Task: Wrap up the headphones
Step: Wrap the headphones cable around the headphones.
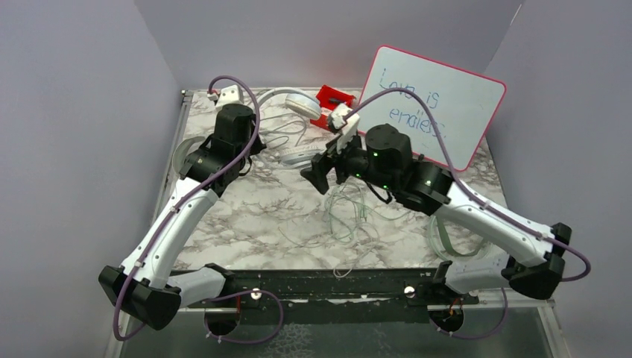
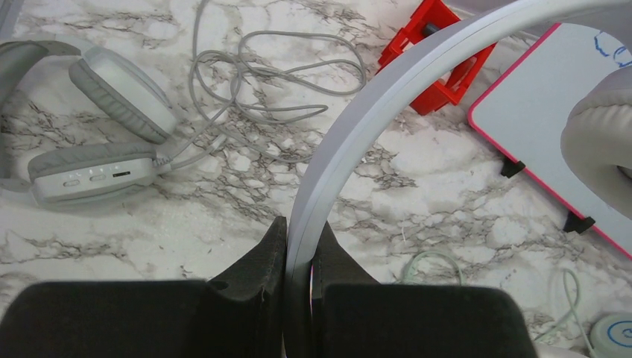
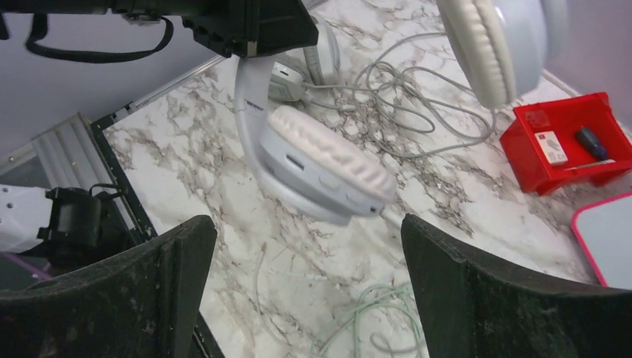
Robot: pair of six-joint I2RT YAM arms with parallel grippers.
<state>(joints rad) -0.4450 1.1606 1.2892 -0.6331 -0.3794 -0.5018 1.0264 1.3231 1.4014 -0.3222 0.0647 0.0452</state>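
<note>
Left wrist view: shows the left gripper (image 2: 298, 257) closed narrow on the thin band of the white headphones (image 2: 350, 134), one black finger pressed to each flat side. Follows that band from the grip away across the frame, then bending right to a padded cup at the right edge, lifted off the marble table (image 2: 447, 194). Finds a second pair (image 2: 97, 142) lying flat at upper left, cups side by side, with its pale cable (image 2: 261, 74) in a loose tangle beside it. Beyond, a red bin (image 2: 436, 56) and a pink-framed whiteboard (image 2: 551, 119).

Right wrist view: shows the right gripper (image 3: 305, 224) spread wide, nothing between the fingers. Places the white headphones ahead of the gap and apart from both fingers: band dropping near upright from the left gripper at the top edge to a ribbed cup, long axis slanting down to the right. Catches another cup, blurred, at upper right, and mint cable (image 3: 365, 313) on the marble below the gap.

Top view: sets the white headphones over the far half of the table, between the two wrists, band arching toward the back wall. Has the right gripper aimed left at them, near yet not gripping
</note>
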